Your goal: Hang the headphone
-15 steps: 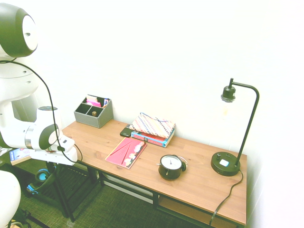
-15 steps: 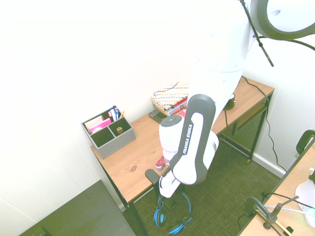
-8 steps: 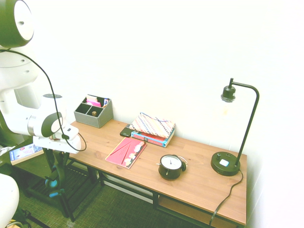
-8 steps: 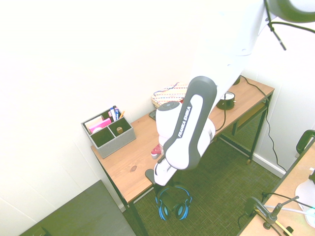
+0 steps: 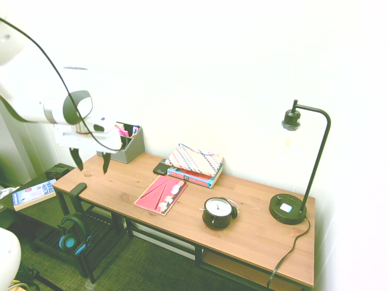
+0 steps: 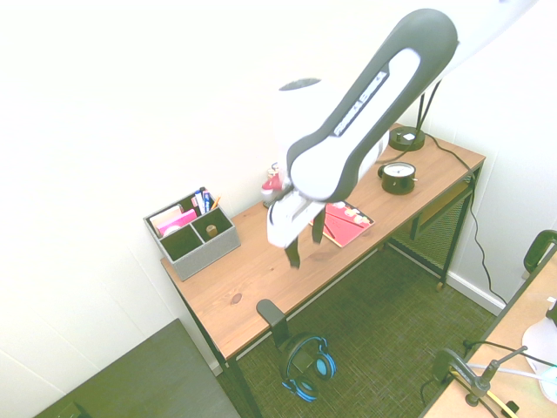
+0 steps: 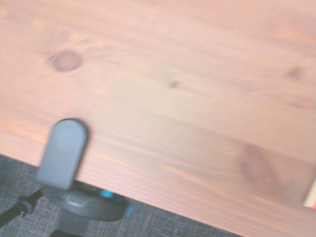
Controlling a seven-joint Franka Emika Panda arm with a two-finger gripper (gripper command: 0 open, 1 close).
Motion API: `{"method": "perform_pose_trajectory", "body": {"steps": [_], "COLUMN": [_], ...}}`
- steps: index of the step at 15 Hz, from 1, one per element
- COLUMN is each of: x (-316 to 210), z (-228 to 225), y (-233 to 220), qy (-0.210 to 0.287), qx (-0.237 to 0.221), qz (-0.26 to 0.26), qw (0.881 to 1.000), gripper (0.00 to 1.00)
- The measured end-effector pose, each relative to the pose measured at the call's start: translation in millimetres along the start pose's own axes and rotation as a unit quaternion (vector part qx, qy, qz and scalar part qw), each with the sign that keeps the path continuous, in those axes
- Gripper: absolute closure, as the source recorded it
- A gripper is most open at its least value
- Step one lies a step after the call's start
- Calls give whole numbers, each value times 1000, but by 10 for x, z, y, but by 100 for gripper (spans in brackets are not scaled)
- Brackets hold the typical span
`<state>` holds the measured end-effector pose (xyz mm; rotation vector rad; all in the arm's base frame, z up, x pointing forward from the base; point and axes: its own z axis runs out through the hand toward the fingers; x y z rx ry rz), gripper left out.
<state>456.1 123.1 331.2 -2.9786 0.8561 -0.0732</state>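
Headphone [image 6: 308, 369] hung on clamp hook [image 6: 271, 317] below counter [image 6: 244, 272] edge; gripper [image 6: 306, 246] empty, fingers apart, above counter. Next: retreat only.

The first exterior view looks down from high in front of the desk [image 5: 182, 206], facing the white wall, with the arm entering from the left and the lamp [image 5: 300, 163] at the far right. The second exterior view looks down from the opposite end, higher up, so the grey organiser [image 6: 191, 231] sits near and the lamp [image 6: 409, 131] far. Both share the desk top [image 6: 252, 270], the clock [image 5: 218, 212] and the hook [image 6: 271, 318] at the desk's edge. The wrist view faces straight down, close to the wood [image 7: 197, 98], catching that hook [image 7: 63, 153].
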Motion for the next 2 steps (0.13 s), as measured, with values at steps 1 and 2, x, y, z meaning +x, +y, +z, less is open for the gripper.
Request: {"method": "perform_pose_trajectory", "body": {"steps": [1,2], "x": [134,202], "z": [-272,-517], "y": [212,402], "qy": [11,17], "qx": [-7,-12], "qz": [13,26], "qw": [1000,999], "gripper": [0,0]}}
